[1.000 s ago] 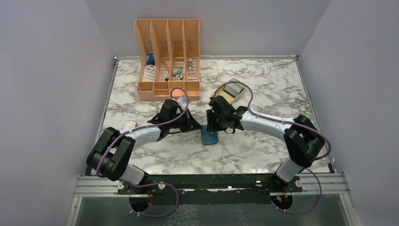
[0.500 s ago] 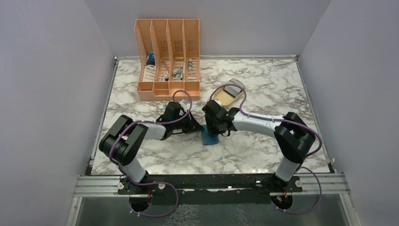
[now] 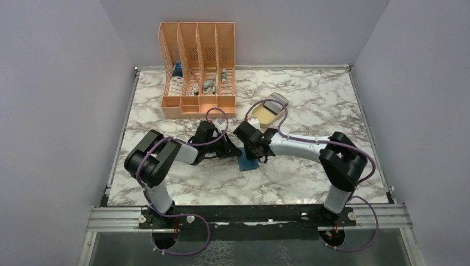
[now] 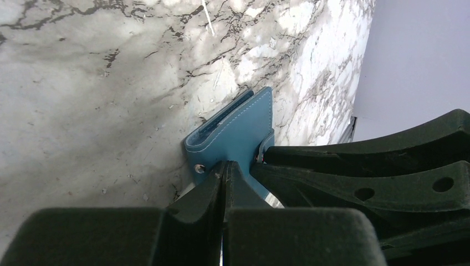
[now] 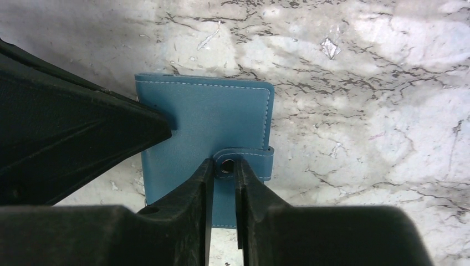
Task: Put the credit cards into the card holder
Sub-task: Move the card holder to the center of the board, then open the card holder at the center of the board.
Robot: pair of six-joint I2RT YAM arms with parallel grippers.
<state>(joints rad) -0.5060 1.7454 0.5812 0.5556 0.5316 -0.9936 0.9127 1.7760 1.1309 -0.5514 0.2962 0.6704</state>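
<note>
The teal card holder [image 3: 247,162] lies folded shut on the marble table, its strap snapped over the front. My left gripper [image 4: 224,166] is shut, and its tips press on the card holder [image 4: 238,130] near its folded spine. My right gripper [image 5: 224,166] comes from the other side with the jaws a narrow gap apart. Its tips straddle the studded end of the strap [image 5: 252,157] on the card holder [image 5: 205,119]. The credit cards [image 3: 275,102] lie in the beige tray [image 3: 265,116] behind my right wrist, with a grey one showing.
An orange slotted file rack [image 3: 198,66] with small items stands at the back left. The right gripper's dark fingers [image 4: 360,166] fill the right side of the left wrist view. Grey walls close in the table on three sides.
The right gripper's jaws have narrowed around the strap's end. Both arms have folded in closer to the card holder, and the left elbow has swung right and away from me.
</note>
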